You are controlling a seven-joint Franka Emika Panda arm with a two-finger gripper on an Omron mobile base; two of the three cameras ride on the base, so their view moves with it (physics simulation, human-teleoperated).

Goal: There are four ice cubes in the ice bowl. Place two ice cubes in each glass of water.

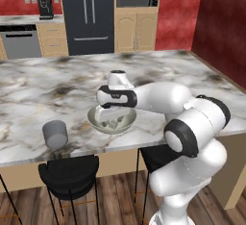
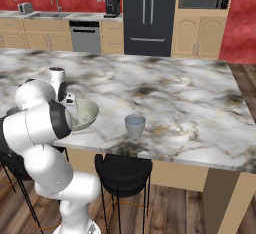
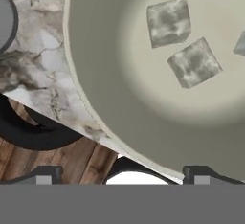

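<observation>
The cream ice bowl (image 1: 126,121) (image 2: 87,112) (image 3: 110,84) sits near the counter's front edge. Two pale ice cubes (image 3: 167,21) (image 3: 194,62) lie on its floor, and a third (image 3: 240,43) is cut off by the frame edge; they show as pale lumps (image 1: 114,123) from the base. My gripper (image 1: 109,114) (image 3: 123,175) hangs open just above the bowl's near side, holding nothing. One grey glass of water (image 1: 55,133) (image 3: 4,19) stands left of the bowl. The other glass (image 2: 135,126) stands to the bowl's right.
The marble counter (image 1: 57,84) drops off right in front of the bowl. Black stools (image 1: 69,171) (image 2: 122,170) stand below that edge. My own arm covers the bowl's far side in the left base view and its left side in the right base view.
</observation>
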